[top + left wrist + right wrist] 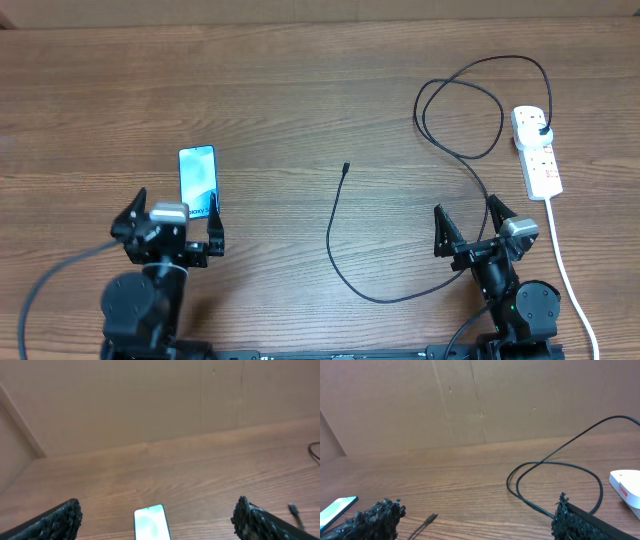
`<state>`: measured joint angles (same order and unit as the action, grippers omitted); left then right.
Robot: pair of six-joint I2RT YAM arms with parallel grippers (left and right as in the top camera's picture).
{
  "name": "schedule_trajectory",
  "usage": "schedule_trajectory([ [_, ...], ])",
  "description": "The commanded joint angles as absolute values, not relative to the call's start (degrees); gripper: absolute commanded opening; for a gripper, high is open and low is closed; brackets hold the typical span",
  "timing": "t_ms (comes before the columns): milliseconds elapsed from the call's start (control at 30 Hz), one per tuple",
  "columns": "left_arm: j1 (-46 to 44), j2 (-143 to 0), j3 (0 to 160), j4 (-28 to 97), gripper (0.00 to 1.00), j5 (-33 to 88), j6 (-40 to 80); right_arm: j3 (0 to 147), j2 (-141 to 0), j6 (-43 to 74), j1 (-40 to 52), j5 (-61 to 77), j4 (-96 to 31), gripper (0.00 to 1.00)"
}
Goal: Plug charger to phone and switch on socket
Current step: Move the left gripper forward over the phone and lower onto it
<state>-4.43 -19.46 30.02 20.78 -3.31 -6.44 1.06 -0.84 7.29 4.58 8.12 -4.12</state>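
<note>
The phone point(197, 177) lies flat on the table at the left, its light blue screen up, and it shows again as the phone point(151, 523) low in the left wrist view. My left gripper point(172, 215) stands open just short of its near end, nothing between the fingers. The charger point(345, 268), a thin black cable, loops from its plug point(543, 130) in the socket point(537, 150) down to a free connector tip point(345, 168); that tip point(431, 518) lies ahead of my open right gripper point(468, 216). The socket's end point(627, 485) shows at right.
The socket's thick white cord point(567, 272) runs down the right side past my right arm to the table's front edge. A plain brown wall point(480, 400) closes the far side of the table point(320, 90).
</note>
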Motion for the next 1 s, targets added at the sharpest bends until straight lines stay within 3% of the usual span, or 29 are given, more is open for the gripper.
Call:
schedule_trajectory([
  [0,-4.43,-26.96,40.73,26.09,1.0,-0.6,-3.77,0.45,-0.34,7.2,4.43,8.23,-3.9,1.0],
  [467,-4.43,-65.01,76.23,62.52,1.0,11.33,-1.04,0.45,-0.34,7.2,4.43,8.23,-3.9,1.0],
  [700,-4.43,-76.64,76.31,62.52,1.0,20.73,-1.06,0.45,-0.34,7.2,4.43,8.23,-3.9,1.0],
  [967,-4.43,-87.33,76.31,57.93,1.0,19.88,2.44,0.45,-0.34,7.2,4.43,8.23,-3.9,1.0],
])
